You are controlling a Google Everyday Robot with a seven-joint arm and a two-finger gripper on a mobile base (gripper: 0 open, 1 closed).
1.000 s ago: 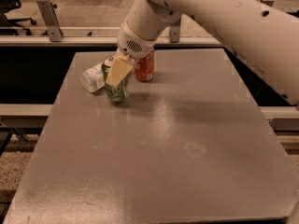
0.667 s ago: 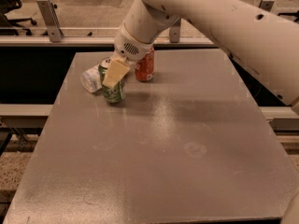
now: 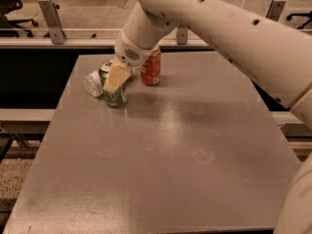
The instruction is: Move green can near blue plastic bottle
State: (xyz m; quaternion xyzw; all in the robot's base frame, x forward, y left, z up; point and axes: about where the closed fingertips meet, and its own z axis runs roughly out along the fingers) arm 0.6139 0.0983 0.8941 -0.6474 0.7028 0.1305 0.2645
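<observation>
Little had shifted over the last second: the gripper [image 3: 113, 84] and green can [image 3: 118, 99] had edged together slightly toward the left edge of the table [image 3: 185, 145], closing on the blue plastic bottle [image 3: 93, 83]. Near the far-left corner the gripper sat low over the upright can, its jaws opening, with one pale finger [image 3: 117, 77] across its front. The bottle lay on its side immediately left of the can, maybe touching it, I couldn't tell, and a red can [image 3: 151, 68] stood just right of the gripper.

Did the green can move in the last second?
Yes, slightly left: the green can, with the gripper opening over it, now sits farther from the red soda can.
</observation>
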